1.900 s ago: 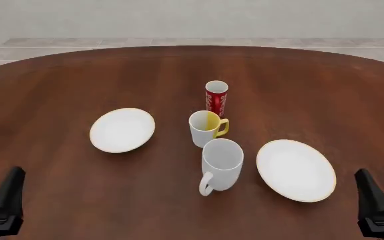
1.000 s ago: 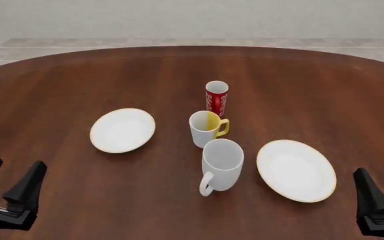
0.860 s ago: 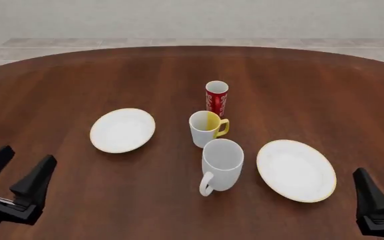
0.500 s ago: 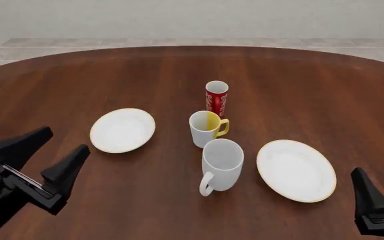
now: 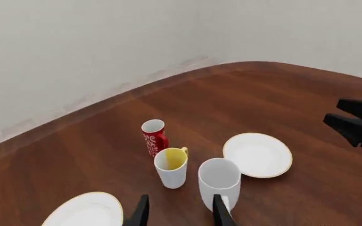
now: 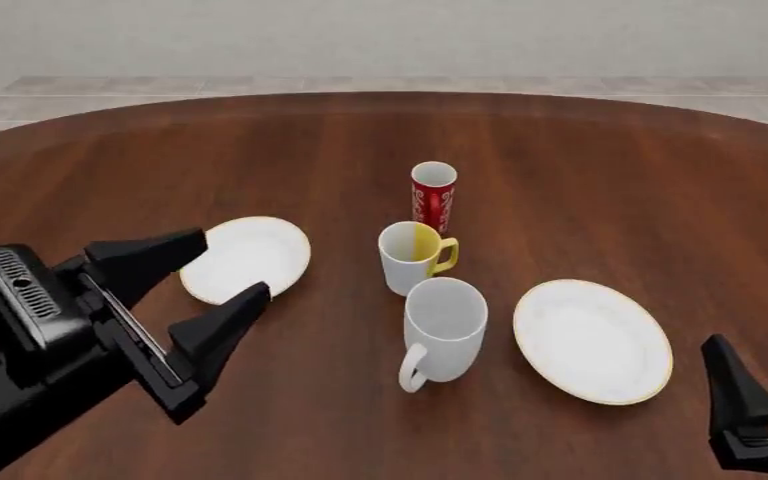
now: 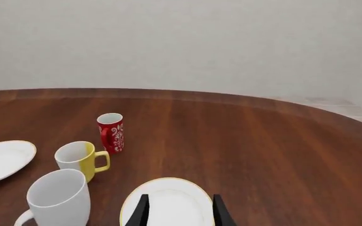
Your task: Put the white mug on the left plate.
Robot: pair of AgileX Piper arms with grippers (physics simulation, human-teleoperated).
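The tall white mug (image 6: 446, 326) stands upright near the table's middle, its loop handle toward the front left. It also shows in both wrist views as the white mug (image 5: 219, 179) (image 7: 58, 197). The left plate (image 6: 253, 254) lies to the mug's left, partly behind my left gripper (image 6: 235, 266). That gripper is open with nothing in it, raised and pointing toward the mug, still a hand's width short of it. My right gripper (image 6: 760, 346) is open and low at the front right corner, far from the mug.
A smaller mug with a yellow handle (image 6: 411, 258) stands just behind the white mug. A slim red cup (image 6: 432, 198) is behind that. A larger gold-rimmed plate (image 6: 592, 340) lies to the mug's right, close to it.
My left arm has risen from the front left corner and swung forward and right, its open fingers now over the left plate's near edge. The right gripper has barely moved.
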